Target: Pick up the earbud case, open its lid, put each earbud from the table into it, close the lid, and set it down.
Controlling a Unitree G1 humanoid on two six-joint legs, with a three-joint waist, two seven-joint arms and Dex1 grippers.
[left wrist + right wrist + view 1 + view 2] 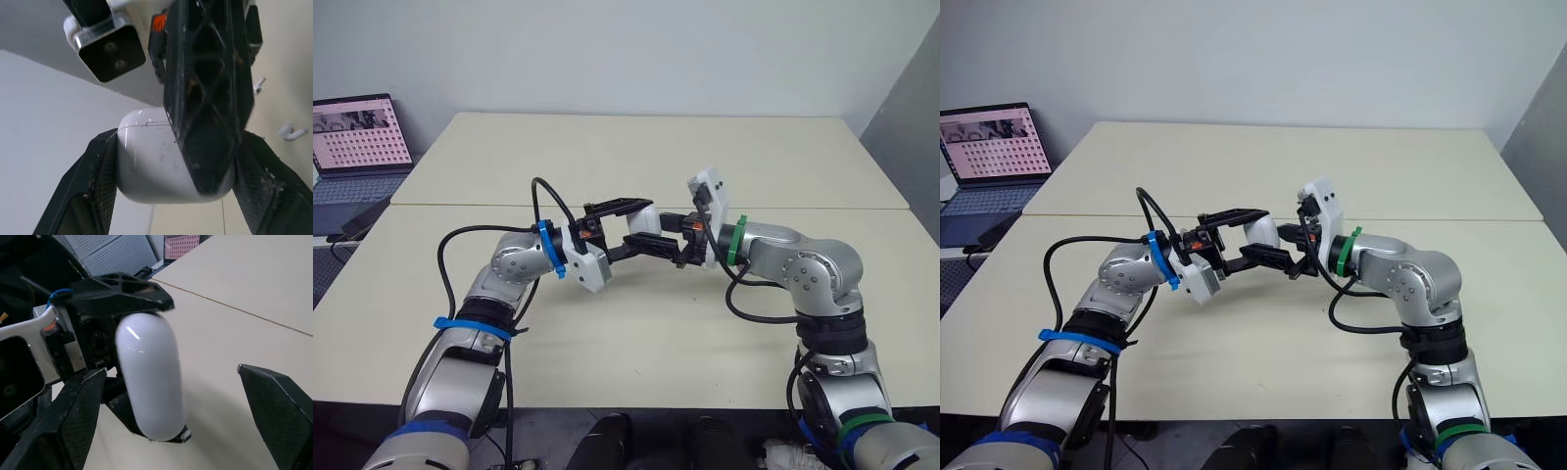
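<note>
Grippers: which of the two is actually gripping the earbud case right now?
The left gripper: its fingers clamp the white earbud case between them, while the right gripper has its fingers spread wide on either side of it.

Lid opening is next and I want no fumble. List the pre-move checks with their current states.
1. Grip: earbud case clamped in left gripper: ok.
2. Start state: lid shut, seam visible: ok.
3. Approach: right gripper open, facing the case: ok.
4. Contact: right finger touching the lid: cannot tell.
5. Supplies: one earbud and other earbud lying on the table: ok.
</note>
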